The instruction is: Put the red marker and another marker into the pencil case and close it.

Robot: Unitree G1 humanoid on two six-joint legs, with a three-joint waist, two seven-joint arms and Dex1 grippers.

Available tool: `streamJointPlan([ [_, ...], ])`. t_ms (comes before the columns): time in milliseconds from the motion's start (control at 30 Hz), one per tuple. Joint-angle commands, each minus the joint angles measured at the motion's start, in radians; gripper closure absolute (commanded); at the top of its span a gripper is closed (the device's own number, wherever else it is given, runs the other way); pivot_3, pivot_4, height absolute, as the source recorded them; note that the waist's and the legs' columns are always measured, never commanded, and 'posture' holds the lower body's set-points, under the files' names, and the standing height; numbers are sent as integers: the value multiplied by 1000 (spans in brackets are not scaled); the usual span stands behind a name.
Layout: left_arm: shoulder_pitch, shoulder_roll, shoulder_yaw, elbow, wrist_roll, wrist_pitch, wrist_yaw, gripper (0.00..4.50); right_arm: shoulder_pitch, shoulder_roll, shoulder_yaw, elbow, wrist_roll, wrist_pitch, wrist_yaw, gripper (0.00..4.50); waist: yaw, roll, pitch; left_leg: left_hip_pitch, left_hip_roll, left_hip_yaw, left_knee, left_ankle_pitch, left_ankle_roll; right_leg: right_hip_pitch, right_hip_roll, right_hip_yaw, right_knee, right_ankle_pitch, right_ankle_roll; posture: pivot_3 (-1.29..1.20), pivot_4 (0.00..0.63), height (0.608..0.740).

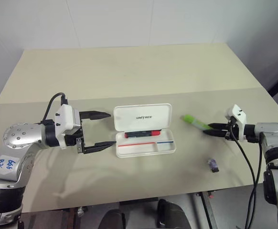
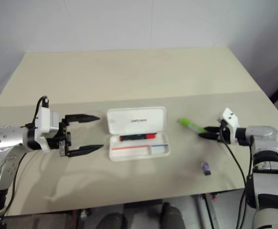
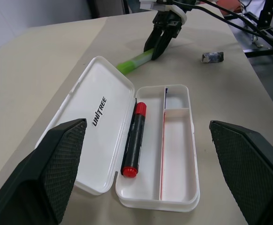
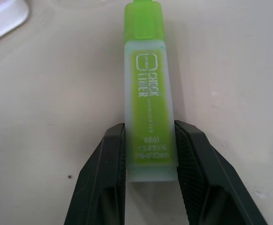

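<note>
Pencil case [image 1: 144, 131]: lay open near the middle of the table [image 1: 129, 71], lid folded back flat, printed side of the lid facing up.
Red marker [image 3: 133, 139]: already inside the case, lying lengthwise in the long compartment next to the hinge, red cap toward the robot's right side of the case.
Other compartments: looked empty; thin red-and-blue line ran along the divider.
Green marker [image 4: 149, 93]: not yet in the case; lay flat on the table to the right of it, well apart from its rim.
Right gripper [image 4: 150, 154]: jaws pressed against both sides of the green marker's rear end, pinching it; marker appeared to rest on the table, not lifted.
Left gripper [image 1: 97, 130]: hung just beside the left end of the case, jaws spread wide, holding nothing, not touching the case.
Small dark purple object [image 1: 214, 164]: sat on the table nearer the front edge, apart from both marker and case; no part in the task.
Done so far: case opened, red marker stowed, grip on the green marker apparently made.
Left to do: lift and carry the green marker over to the case, drop it into a free compartment, swing the lid shut.
Progress, as judged: roughly halfway.
</note>
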Motion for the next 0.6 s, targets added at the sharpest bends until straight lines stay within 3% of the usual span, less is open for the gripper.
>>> streamJointPlan([
  [33,-14,-4,-7,-24,-14,-10,3,0,11,15,2,-46,-3,-46,13,3409,-2,0,0,0,0,0,0,0,0,0,0,0,0,0,0,0,150,740],
  [400,10,-23,-39,-15,1,-39,-5,0,32,-2,-41,-204,38,-114,-22,3409,1,1,1,0,0,-1,0,0,0,0,0,0,1,0,0,0,150,740],
  [600,39,-28,-37,-15,9,-54,-5,0,107,-58,-61,-451,127,10,62,3409,2,2,1,-1,0,-1,0,0,0,-1,0,0,0,0,0,0,150,740],
])
